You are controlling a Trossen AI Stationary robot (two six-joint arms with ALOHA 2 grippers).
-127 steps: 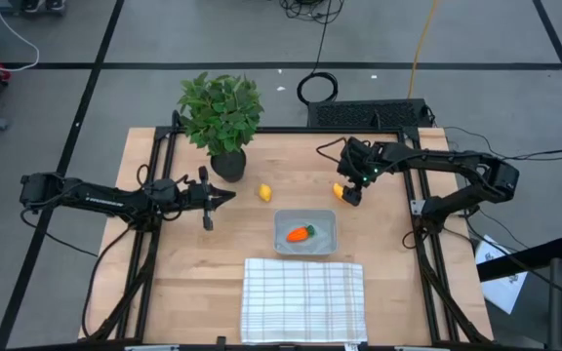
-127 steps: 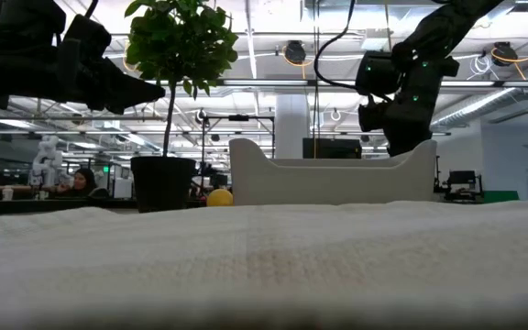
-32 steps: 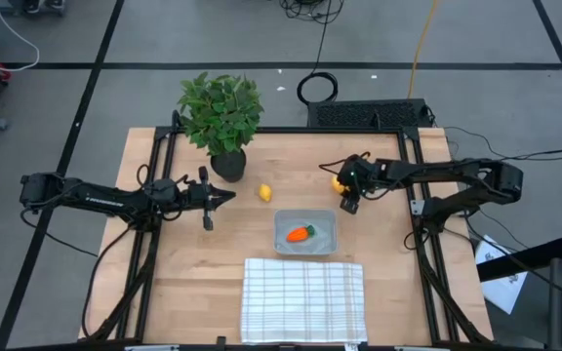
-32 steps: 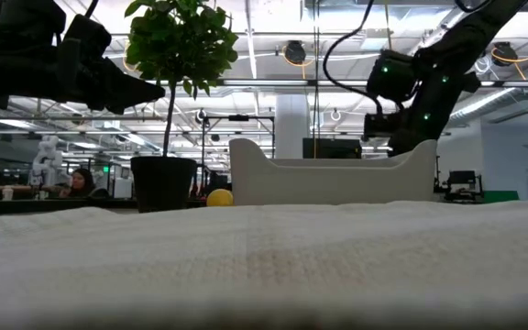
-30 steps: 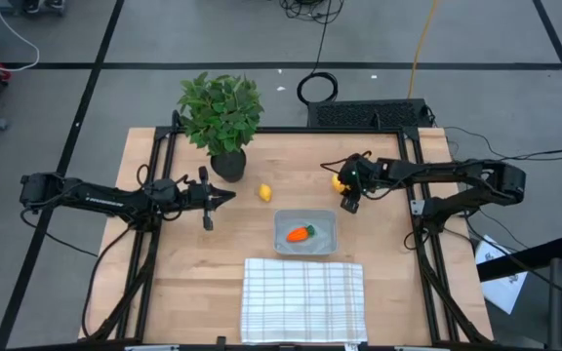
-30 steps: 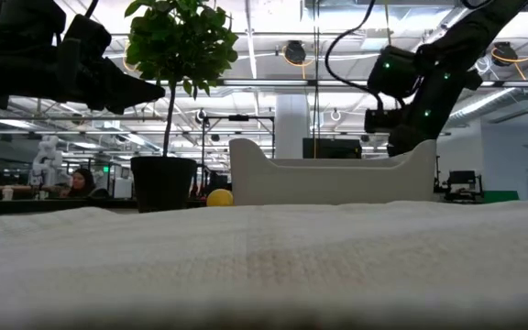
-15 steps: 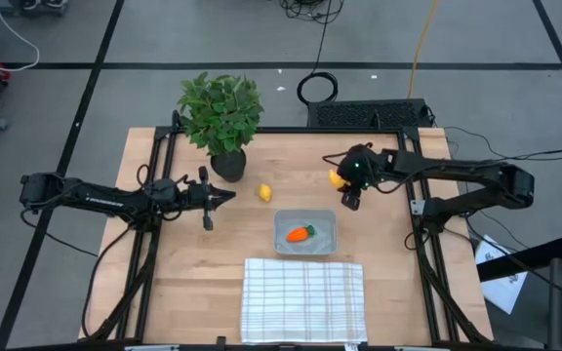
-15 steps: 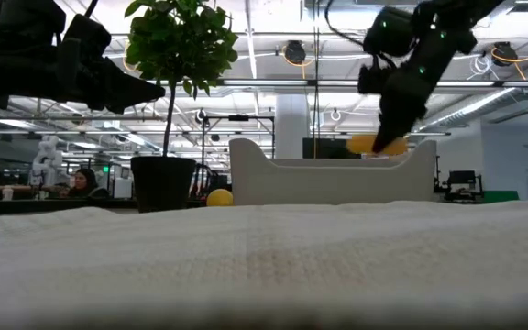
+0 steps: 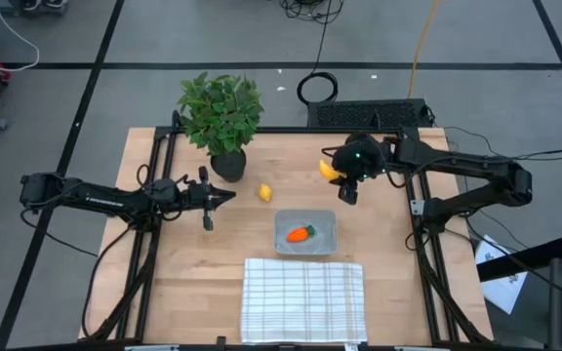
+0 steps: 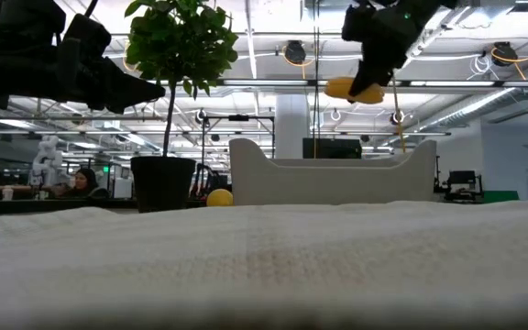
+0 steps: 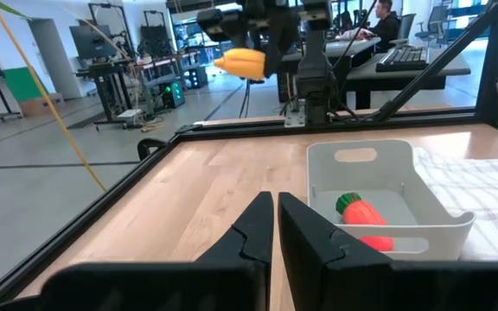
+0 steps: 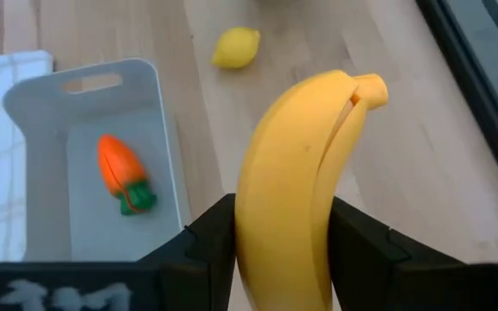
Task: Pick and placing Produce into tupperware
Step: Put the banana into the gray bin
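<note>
Overhead, banana (image 9: pixel 328 170) half-hidden (wrist view: clamped).

banana (image 12: pixel 296 181): smooth, slightly glossy plastic
tupperware (image 12: pixel 37 104): matt opaque plastic
table (image 9: pixel 164 273): pale wood
cloth (image 9: pixel 303 297): woven fabric

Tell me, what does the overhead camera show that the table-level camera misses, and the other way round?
Only the high view shows the carrot lying inside the tupperware, and the whole striped cloth. Only the low view shows how high the banana hangs above the tupperware's rim, plus the room behind. Both show the right end effector gripping the banana, the lemon on the table, the potted plant and the idle left end effector.
</note>
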